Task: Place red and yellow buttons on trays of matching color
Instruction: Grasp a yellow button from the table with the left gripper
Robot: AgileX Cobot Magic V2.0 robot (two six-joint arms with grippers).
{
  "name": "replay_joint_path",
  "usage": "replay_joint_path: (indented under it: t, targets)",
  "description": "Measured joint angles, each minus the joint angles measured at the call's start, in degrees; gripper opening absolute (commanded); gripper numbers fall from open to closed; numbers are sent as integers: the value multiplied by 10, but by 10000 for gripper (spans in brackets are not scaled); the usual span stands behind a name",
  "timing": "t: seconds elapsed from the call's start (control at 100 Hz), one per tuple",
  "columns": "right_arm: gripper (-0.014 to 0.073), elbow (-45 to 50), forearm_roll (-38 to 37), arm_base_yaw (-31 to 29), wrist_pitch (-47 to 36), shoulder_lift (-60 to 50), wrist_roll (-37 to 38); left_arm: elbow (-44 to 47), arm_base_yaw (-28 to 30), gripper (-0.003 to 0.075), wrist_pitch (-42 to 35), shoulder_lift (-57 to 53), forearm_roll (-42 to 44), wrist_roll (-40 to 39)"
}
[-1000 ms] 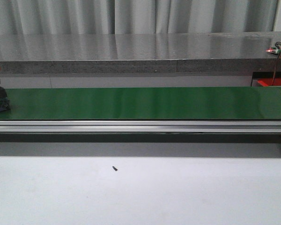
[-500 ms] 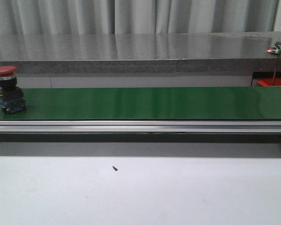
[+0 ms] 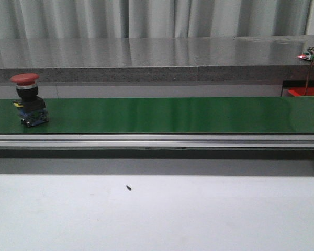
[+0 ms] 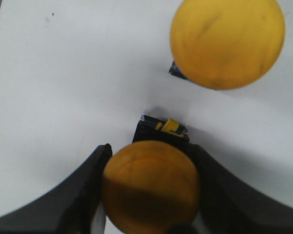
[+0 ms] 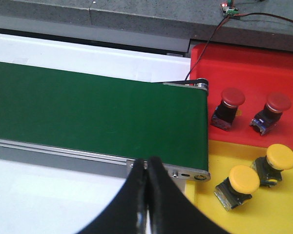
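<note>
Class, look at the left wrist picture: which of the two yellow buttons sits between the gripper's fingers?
The darker, shaded yellow button sits between the left gripper fingers. The brighter yellow button stands apart on the white surface, untouched.

No legible text, label, brand, number or sign appears on any surface in the front view or in either wrist view.

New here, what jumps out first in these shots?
A lone red button stands upright near the left end of the long green conveyor belt. The left gripper is closed around a yellow button, with a second yellow button just beyond it on the white surface. Past the belt's end, a red tray and yellow tray each hold two matching buttons.
</note>
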Motion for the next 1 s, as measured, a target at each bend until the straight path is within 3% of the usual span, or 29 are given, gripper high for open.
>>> replay_joint_path:
  t: [0.38,0.65,1.0]
  targets:
    - [-67,0,1,0,0,0,0,0,0,96,56,-101,-94,-29]
    - [-67,0,1,0,0,0,0,0,-10,96,112,-165,-101,-33]
    - [-67,0,1,0,0,0,0,0,-120,96,127,-186,-101,-33]
